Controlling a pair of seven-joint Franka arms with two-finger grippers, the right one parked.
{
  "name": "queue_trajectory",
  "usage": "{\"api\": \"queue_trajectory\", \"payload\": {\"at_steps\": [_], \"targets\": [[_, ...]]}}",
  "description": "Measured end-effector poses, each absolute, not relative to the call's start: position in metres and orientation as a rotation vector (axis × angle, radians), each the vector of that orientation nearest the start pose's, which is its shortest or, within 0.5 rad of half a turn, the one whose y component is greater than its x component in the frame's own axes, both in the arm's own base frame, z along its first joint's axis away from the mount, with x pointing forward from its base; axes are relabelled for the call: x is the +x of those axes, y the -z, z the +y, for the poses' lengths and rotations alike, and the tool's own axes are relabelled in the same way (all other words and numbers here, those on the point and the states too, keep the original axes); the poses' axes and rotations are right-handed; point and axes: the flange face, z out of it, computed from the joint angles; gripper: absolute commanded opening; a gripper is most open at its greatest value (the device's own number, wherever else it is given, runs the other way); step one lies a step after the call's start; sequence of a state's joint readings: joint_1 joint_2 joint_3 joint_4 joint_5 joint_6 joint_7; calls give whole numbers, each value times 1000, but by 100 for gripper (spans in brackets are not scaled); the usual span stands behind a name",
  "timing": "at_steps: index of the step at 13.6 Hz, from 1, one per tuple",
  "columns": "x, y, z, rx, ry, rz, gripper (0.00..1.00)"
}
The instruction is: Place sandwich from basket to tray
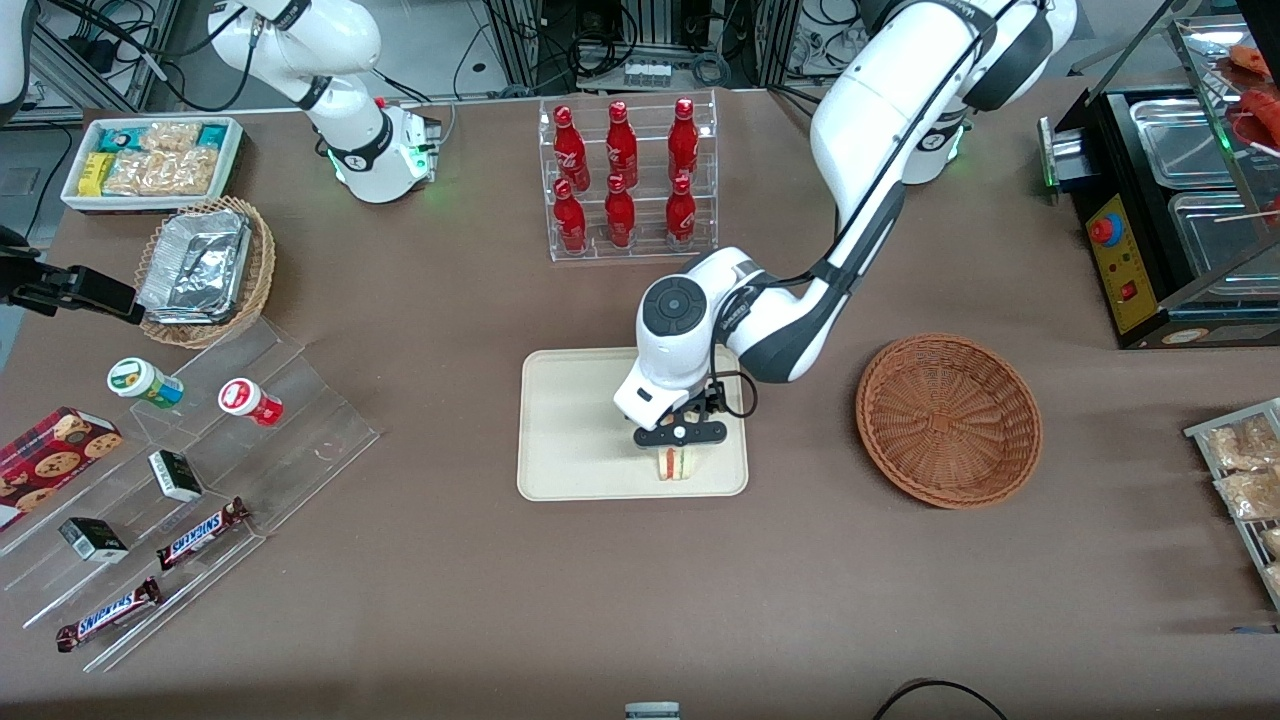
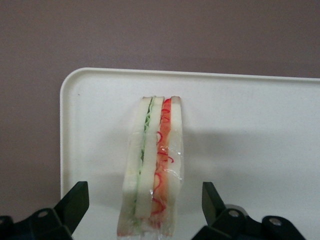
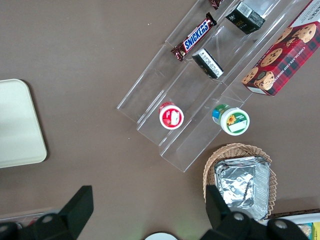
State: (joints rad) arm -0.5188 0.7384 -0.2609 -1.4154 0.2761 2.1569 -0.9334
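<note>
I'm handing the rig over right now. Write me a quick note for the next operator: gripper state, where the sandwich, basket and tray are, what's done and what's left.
Gripper: jaws open, one on each side of the sandwich, not clamping it.
Clear-wrapped triangular white-bread sandwich: resting on the flat cream-beige rectangular tray, close to the tray edge nearest the front camera.
Round reddish-brown woven wicker basket: beside the tray toward the working arm's end, nothing in it.
Done: sandwich is out of the basket and on the tray.
Left: lift the arm clear.

Even, bright overhead light covers the desk [image 1: 640, 600], with soft shadows beside the basket [image 1: 948, 420] and under the gripper [image 1: 679, 452]. Foil [image 1: 195, 265] glints mildly. In the left wrist view the dark fingers [image 2: 75, 202] look slightly soft, the sandwich [image 2: 155, 165] sharp.
</note>
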Motion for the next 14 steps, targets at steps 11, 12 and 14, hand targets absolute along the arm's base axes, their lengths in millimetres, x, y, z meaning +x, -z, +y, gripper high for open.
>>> {"api": "queue_trajectory", "payload": {"at_steps": [11,12,14], "targets": [[614,-423,-316,-3116,-98,-319,100],[619,-432,-293,-3110,-129,-309,100],[623,-451,-249,-3090,-194,-268,100]]}}
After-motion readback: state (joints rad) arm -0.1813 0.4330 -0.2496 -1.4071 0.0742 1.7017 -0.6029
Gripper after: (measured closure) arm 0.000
